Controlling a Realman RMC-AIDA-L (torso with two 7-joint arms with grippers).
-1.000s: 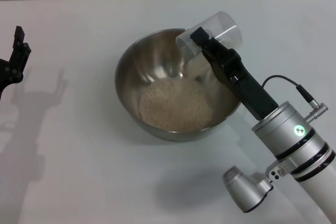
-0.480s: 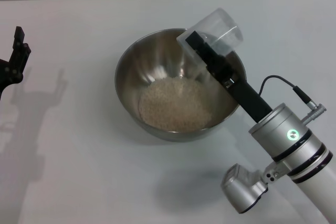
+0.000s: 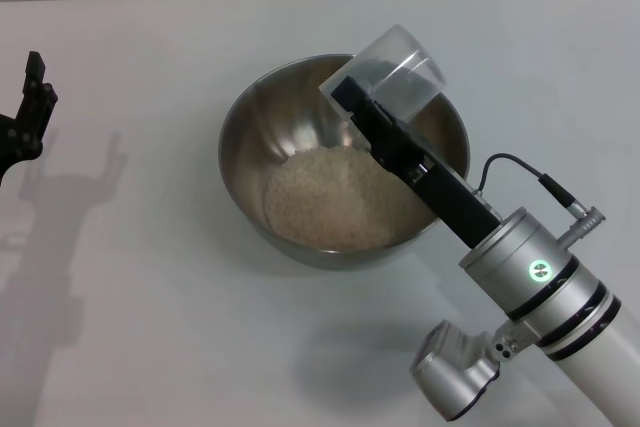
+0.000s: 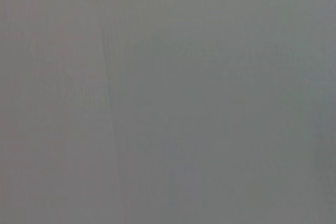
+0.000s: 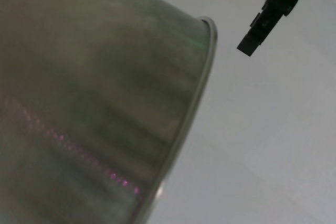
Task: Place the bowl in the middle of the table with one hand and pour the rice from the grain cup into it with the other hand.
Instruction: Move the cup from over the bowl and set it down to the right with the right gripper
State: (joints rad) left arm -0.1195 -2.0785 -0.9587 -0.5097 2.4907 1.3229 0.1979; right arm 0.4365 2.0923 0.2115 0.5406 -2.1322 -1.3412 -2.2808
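The steel bowl (image 3: pixel 247 137) stands in the middle of the white table (image 3: pixel 150 297) and holds a heap of rice (image 3: pixel 330 197). My right gripper (image 3: pixel 352 95) is shut on the clear grain cup (image 3: pixel 400 65). It holds the cup tipped on its side above the bowl's far right rim, and the cup looks empty. The right wrist view shows the bowl's wall (image 5: pixel 105 103) close up and the table (image 5: pixel 273 156) beyond. My left gripper (image 3: pixel 28 112) is parked at the far left edge, well away from the bowl. It also shows far off in the right wrist view (image 5: pixel 273 11).
My right arm's silver wrist (image 3: pixel 535 292) reaches over the table's front right part. The left wrist view shows only a plain grey surface (image 4: pixel 168 98).
My right gripper has swung the cup a little to the left over the bowl, and the arm has shifted left with it. The left arm has not moved.
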